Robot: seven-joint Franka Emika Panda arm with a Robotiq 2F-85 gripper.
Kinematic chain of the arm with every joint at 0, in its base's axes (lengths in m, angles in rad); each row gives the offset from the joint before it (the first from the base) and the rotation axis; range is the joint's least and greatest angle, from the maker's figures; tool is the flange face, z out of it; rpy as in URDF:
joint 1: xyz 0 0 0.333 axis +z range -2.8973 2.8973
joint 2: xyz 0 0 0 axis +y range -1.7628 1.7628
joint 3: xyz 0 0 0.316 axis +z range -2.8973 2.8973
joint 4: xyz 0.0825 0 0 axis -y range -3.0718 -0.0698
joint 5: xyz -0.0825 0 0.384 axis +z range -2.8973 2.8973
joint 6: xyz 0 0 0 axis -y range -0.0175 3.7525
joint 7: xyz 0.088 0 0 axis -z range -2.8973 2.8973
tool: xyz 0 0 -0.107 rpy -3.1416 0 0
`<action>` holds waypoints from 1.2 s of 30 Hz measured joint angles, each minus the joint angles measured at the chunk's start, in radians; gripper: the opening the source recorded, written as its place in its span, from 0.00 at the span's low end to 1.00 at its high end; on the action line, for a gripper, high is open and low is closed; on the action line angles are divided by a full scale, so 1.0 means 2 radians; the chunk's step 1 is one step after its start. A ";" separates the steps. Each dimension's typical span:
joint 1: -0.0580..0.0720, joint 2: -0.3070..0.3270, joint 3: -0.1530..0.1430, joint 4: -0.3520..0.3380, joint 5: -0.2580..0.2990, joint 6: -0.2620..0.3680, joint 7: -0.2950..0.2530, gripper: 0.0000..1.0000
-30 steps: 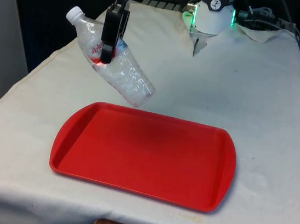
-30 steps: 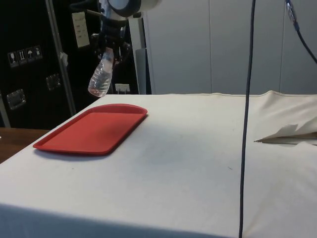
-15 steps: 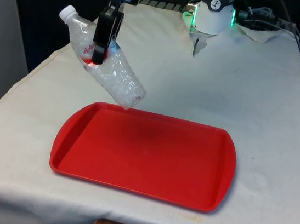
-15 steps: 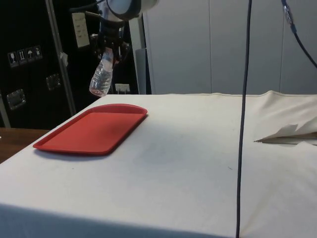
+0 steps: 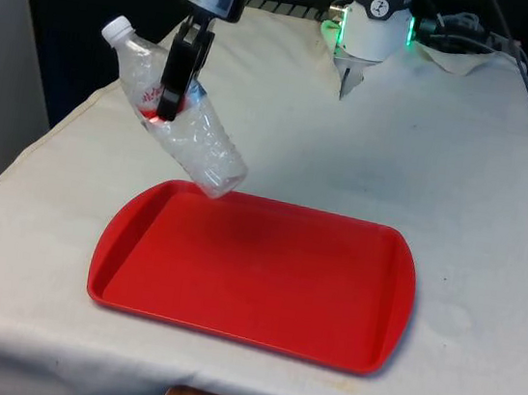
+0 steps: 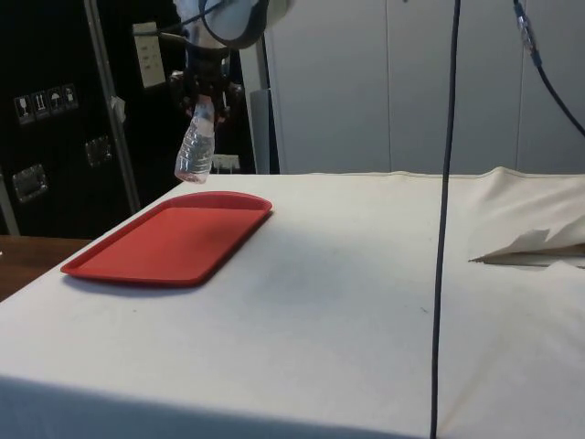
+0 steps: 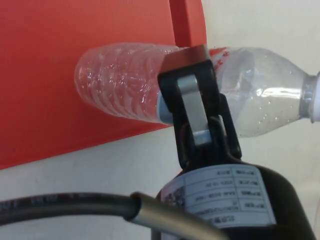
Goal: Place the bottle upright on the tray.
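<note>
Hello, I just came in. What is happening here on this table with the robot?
The robot's gripper holds a clear plastic bottle in the air, clamped around its middle. The bottle is tilted, white cap up and toward the front view's left, its base hanging just above the far edge of the red tray. The tray lies flat on the white cloth with nothing on it. The bottle is not yet upright or set down.

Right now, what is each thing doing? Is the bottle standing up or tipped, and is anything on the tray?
bottle: held in the air, tilted, white cap on and pointing up, base above the tray's far corner.
gripper: shut on the bottle's middle.
tray: lying flat on the table, nothing on it.
tablecloth: spread over the table, crumpled at the far end.
</note>
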 measured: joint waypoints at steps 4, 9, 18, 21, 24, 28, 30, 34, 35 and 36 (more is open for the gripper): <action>0.000 0.002 -0.001 0.001 -0.017 -0.003 0.009 0.03; 0.000 0.004 -0.003 0.003 -0.038 -0.010 0.019 0.03; 0.000 0.009 -0.005 0.011 -0.071 -0.025 0.039 0.03; 0.000 0.011 -0.006 0.015 -0.085 -0.030 0.048 0.03; 0.000 0.013 -0.008 0.020 -0.095 -0.038 0.056 0.03; 0.000 0.016 -0.011 0.025 -0.102 -0.044 0.061 0.03; 0.000 0.018 -0.013 0.028 -0.108 -0.047 0.067 0.03; 0.000 0.020 -0.015 0.032 -0.113 -0.053 0.071 0.03; 0.000 0.020 -0.015 0.034 -0.115 -0.056 0.073 0.03; 0.000 0.021 -0.016 0.035 -0.117 -0.058 0.075 0.03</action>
